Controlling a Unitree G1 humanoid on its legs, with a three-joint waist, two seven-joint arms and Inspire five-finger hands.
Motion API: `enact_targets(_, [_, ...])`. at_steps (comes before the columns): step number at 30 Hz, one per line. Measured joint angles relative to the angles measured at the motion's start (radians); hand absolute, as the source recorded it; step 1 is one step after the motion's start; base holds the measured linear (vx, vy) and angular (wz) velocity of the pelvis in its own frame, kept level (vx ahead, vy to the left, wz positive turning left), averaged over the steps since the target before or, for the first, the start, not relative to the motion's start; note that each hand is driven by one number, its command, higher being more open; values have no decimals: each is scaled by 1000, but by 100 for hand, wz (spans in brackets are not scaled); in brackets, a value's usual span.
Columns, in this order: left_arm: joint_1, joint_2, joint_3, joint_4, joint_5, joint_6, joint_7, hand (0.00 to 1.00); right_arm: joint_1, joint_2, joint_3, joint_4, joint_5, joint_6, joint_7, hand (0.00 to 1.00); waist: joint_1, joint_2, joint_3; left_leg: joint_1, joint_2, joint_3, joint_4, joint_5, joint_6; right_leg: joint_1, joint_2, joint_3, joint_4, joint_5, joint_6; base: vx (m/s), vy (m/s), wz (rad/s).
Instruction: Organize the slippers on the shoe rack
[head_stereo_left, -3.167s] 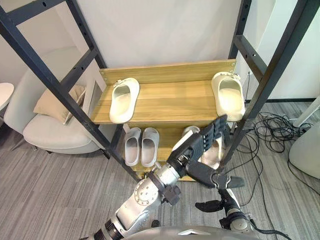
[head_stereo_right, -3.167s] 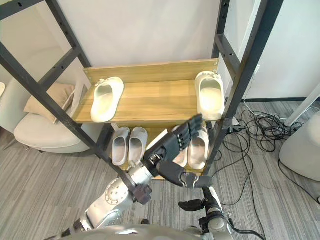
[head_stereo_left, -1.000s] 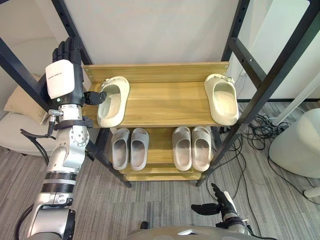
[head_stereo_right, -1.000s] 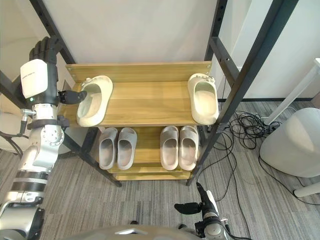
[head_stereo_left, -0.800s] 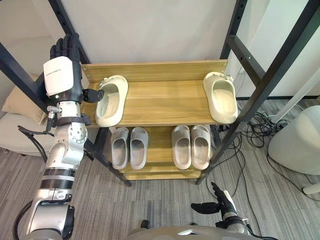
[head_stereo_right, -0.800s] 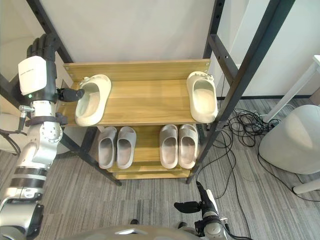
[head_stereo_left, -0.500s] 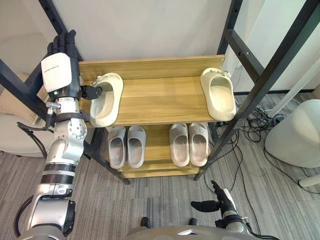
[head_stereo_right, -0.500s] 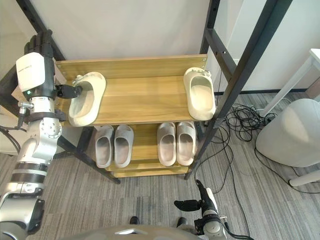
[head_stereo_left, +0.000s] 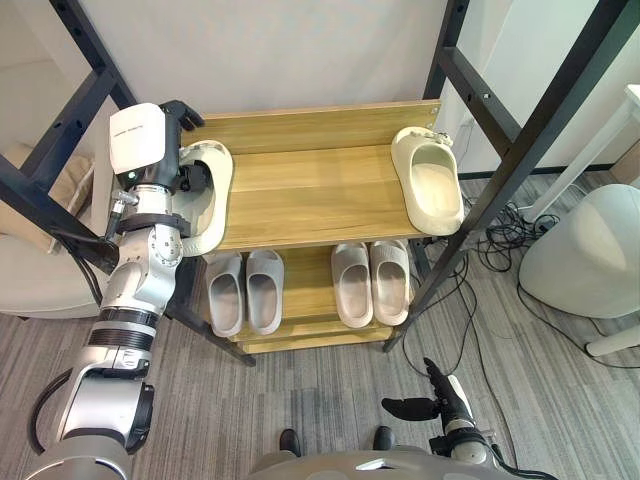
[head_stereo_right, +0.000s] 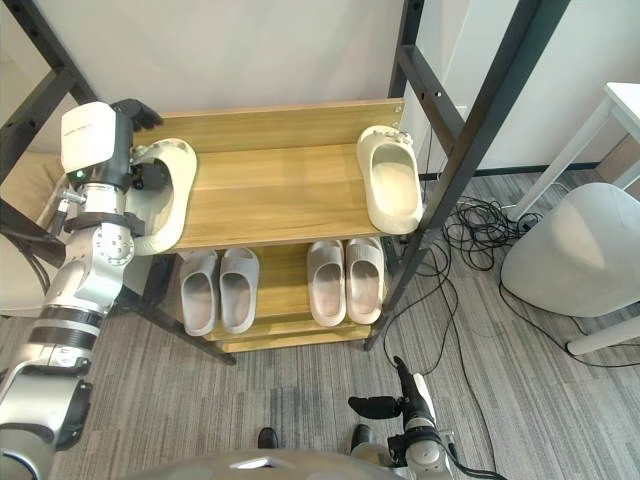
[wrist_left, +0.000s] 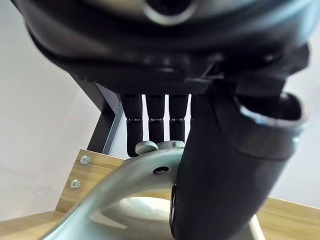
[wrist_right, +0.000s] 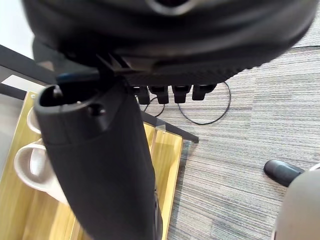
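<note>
Pinching the cream slipper (wrist_left: 116, 187), the left hand (head_stereo_left: 140, 148) clamps fingers (wrist_left: 155, 117) visible in the wrist view.

The shoe rack (head_stereo_left: 320, 195) has shelves of pale honey wood with a straight grain, set in a black frame (head_stereo_left: 530, 150). On the top shelf, the left cream slipper (head_stereo_right: 175, 210) and the right cream slipper (head_stereo_left: 430, 180) are the same plain ivory. Below, the grey pair (head_stereo_left: 264, 290) is a cool light grey and the beige pair (head_stereo_left: 352, 283) a warmer greyish beige. The left hand (head_stereo_left: 140, 140) is black with a white back plate. Its fingers (wrist_left: 156, 122) are black, as is the right hand (head_stereo_left: 440, 405). The floor (head_stereo_left: 300, 400) is grey with fine stripes, and the wall (head_stereo_left: 280, 50) is white.
</note>
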Motion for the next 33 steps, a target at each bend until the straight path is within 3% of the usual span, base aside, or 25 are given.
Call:
enact_targets(22, [32, -9, -38, -75, -25, -21, 1, 0, 0, 1, 1, 0, 2, -4, -3, 100, -14, -6, 4, 16, -3, 7, -1, 0, 1, 10, -4, 6, 0, 5, 3, -6, 4, -1])
enact_targets(30, [34, -37, -64, -90, -57, -21, -8, 0, 1, -4, -3, -22, 7, -3, -9, 100, -25, 15, 16, 25, -5, 50, -10, -2, 4, -7, -6, 45, -1, 14, 7, -7, 19, -15])
enact_targets(33, [28, -44, -73, -95, -64, -22, -10, 0, 1, -4, -5, -42, 28, -2, -9, 100, -47, 28, 23, 26, -6, 66, -11, -3, 5, -16, -5, 62, 0, 18, 7, -12, 9, -16])
